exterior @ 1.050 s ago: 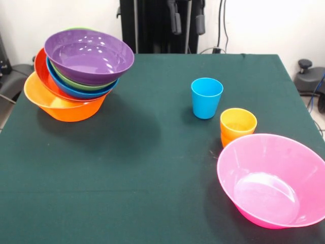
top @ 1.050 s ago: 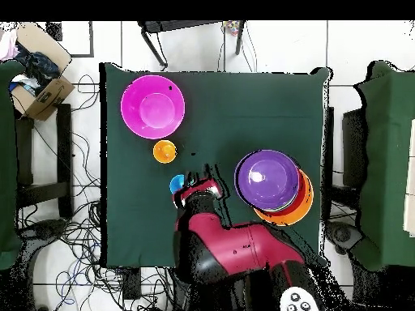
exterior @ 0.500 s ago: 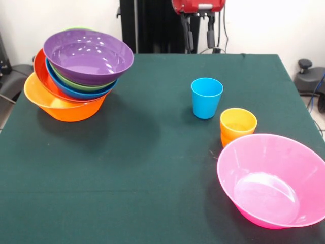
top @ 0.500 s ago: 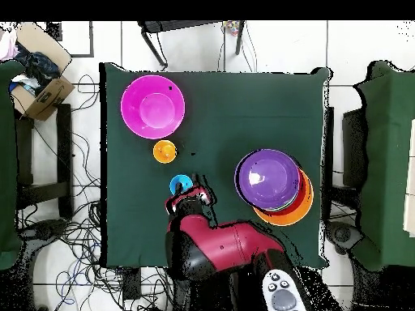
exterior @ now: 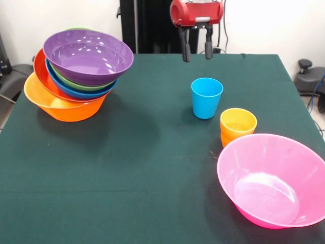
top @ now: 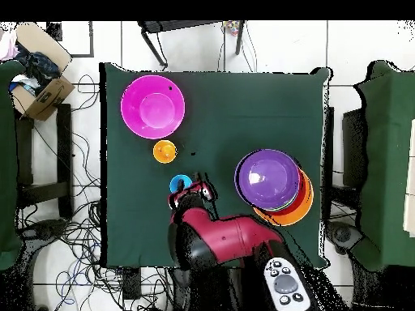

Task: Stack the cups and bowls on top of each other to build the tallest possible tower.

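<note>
The tower stands at the left of the front view: a purple bowl (exterior: pixel 89 55) tops several nested bowls, with a big orange bowl (exterior: pixel 63 105) as base. From overhead the purple bowl (top: pixel 267 178) covers most of that pile. A blue cup (exterior: pixel 206 97) stands upright mid-table, and nested orange cups (exterior: pixel 237 126) stand close to a lone pink bowl (exterior: pixel 271 180). My gripper (exterior: pixel 196 53) hangs open and empty in the air, behind and above the blue cup. Overhead, the gripper (top: pixel 194 193) sits beside the blue cup (top: pixel 180 184), with the orange cups (top: pixel 164 151) and the pink bowl (top: pixel 152 106) beyond.
A dark green cloth covers the table (exterior: pixel 152 168). Seen from overhead, a cardboard box (top: pixel 39 87) lies on the floor off one corner, dark chairs flank two sides, and cables trail on the floor near the robot's base.
The gripper has come down from the top edge, so its red body and both fingers show, nearer the blue cup. Cups and bowls have not moved.
</note>
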Motion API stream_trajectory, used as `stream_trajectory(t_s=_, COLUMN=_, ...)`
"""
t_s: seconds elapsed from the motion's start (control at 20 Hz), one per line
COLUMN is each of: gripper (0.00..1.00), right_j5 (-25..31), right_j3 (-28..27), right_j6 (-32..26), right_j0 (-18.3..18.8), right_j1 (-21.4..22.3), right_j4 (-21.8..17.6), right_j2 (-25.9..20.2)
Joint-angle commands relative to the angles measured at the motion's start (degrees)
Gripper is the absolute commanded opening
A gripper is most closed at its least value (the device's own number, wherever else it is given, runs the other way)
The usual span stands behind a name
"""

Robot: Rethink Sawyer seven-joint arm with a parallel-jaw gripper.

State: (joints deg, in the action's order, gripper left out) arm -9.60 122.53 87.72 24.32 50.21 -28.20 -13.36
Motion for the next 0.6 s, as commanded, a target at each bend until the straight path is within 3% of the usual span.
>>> stream_trajectory(t_s=0.05, gripper=1.00, right_j5=11.91, right_j3=-8.37, right_j6=8.47, right_j0=0.98, right_j1=-0.31, right_j4=6.98, right_j2=-2.82)
stream_trajectory(t_s=0.2, gripper=1.00, right_j5=17.22, right_j3=-13.29, right_j6=7.71, right_j0=-1.80, right_j1=-1.90, right_j4=10.73, right_j2=0.50)
stream_trajectory(t_s=0.6, gripper=1.00, right_j5=23.15, right_j3=-26.10, right_j6=11.21, right_j0=-9.43, right_j1=-10.47, right_j4=18.81, right_j2=8.51)
